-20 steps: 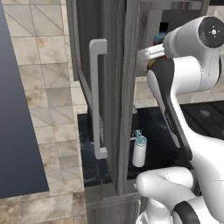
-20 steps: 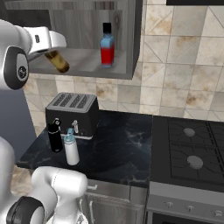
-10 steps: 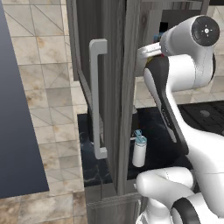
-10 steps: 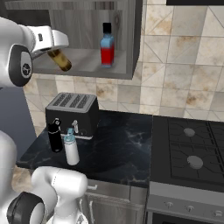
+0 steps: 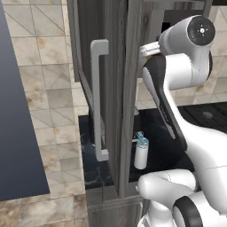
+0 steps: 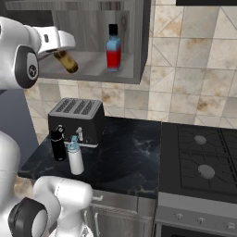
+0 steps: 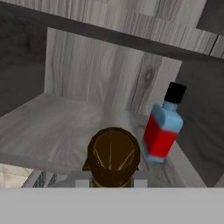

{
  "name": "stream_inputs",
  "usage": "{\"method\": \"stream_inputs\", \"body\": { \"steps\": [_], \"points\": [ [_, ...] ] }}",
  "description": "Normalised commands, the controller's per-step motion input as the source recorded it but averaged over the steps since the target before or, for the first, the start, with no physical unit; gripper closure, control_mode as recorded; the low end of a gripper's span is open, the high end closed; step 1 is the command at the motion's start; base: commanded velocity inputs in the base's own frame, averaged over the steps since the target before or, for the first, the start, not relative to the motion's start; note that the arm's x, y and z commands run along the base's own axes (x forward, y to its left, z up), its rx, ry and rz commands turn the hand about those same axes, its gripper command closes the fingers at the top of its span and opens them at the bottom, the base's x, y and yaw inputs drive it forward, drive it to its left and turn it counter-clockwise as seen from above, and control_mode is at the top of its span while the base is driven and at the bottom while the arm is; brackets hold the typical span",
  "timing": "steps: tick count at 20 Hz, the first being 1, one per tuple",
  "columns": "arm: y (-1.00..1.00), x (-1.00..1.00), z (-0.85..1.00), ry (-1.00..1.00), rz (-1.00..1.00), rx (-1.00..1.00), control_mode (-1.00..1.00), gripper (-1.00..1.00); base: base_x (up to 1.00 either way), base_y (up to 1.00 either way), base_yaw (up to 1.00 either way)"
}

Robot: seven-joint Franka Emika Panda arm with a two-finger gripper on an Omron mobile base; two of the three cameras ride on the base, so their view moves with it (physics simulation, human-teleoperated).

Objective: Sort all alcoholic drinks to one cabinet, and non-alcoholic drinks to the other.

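My gripper is shut on the amber-brown beer bottle, which hangs tilted at the open front of the dark grey wall cabinet. In the hand view the beer bottle shows end-on, just before the shelf. The red bottle with blue shoulders stands upright on that shelf, to the right of the beer bottle, also seen as the red bottle. On the counter stand the white teal-lidded bottle and the small black bottle beside it. The white bottle shows past the door edge.
The cabinet's open door with its pale bar handle swings out toward the base on the left. A dark toaster sits behind the two counter bottles. A stove takes the counter's right side.
My gripper has carried the beer bottle a little to the right, closer to the cabinet shelf. The other bottles have stayed put.
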Motion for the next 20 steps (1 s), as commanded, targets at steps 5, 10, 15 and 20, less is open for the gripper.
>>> {"method": "stream_inputs", "body": {
  "steps": [5, 10, 15, 20],
  "points": [
    [0.0, 0.19, 0.0, -0.01, 0.0, 0.0, -1.0, 1.0, 0.0, 0.0, 0.0],
    [0.0, 0.17, 0.0, 0.0, 0.0, 0.0, -1.0, 1.0, 0.0, 0.0, 0.0],
    [0.0, 0.13, -0.04, 0.0, 0.0, 0.0, -1.0, 1.0, 0.0, 0.0, 0.0],
    [0.0, 0.07, -0.14, 0.0, 0.0, 0.0, -1.0, 1.0, 0.0, 0.0, 0.0]
  ]
}}
